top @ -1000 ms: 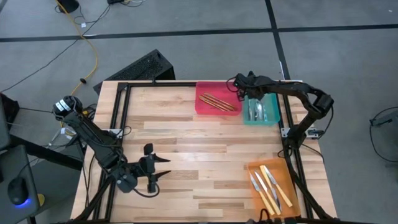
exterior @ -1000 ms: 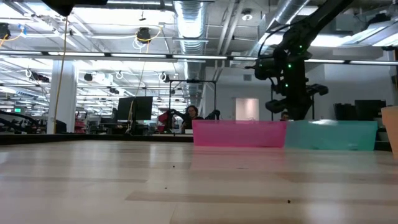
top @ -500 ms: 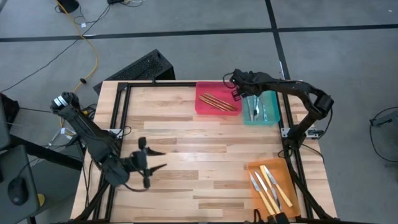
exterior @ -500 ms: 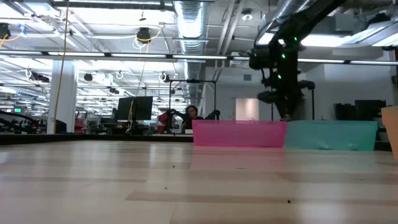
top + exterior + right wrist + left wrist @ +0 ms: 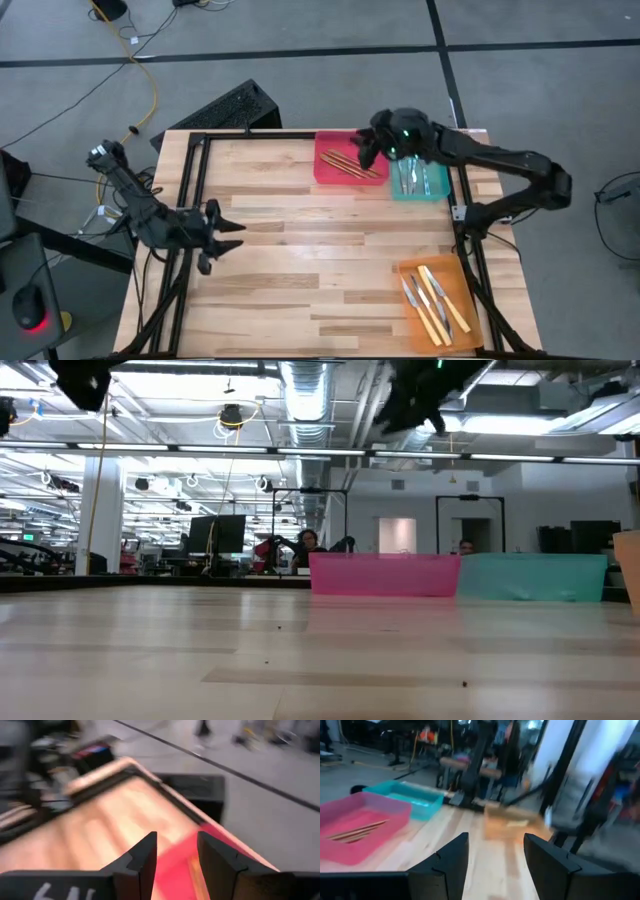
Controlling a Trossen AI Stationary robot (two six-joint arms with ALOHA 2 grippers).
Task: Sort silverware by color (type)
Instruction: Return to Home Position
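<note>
High view: sorting looks finished, wooden sticks (image 5: 350, 165) in red tray (image 5: 330, 176) and silver cutlery (image 5: 415, 178) in teal tray (image 5: 438, 192) at 1 o'clock, yellow knives (image 5: 430, 300) in orange tray (image 5: 455, 275) at 5 o'clock. Left arm (image 5: 150, 220) at 9 o'clock, right arm (image 5: 480, 160) over the red tray: jaws spread, empty; only parking remains

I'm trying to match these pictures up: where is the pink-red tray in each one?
High view: red tray at the table's upper edge, right of centre.
Low view: pink wall, right of centre.
Left wrist view: ahead of the left hand, sticks inside.
Right wrist view: just beneath the right hand, here.
Landmark: teal tray beside it, except right wrist view.
</note>
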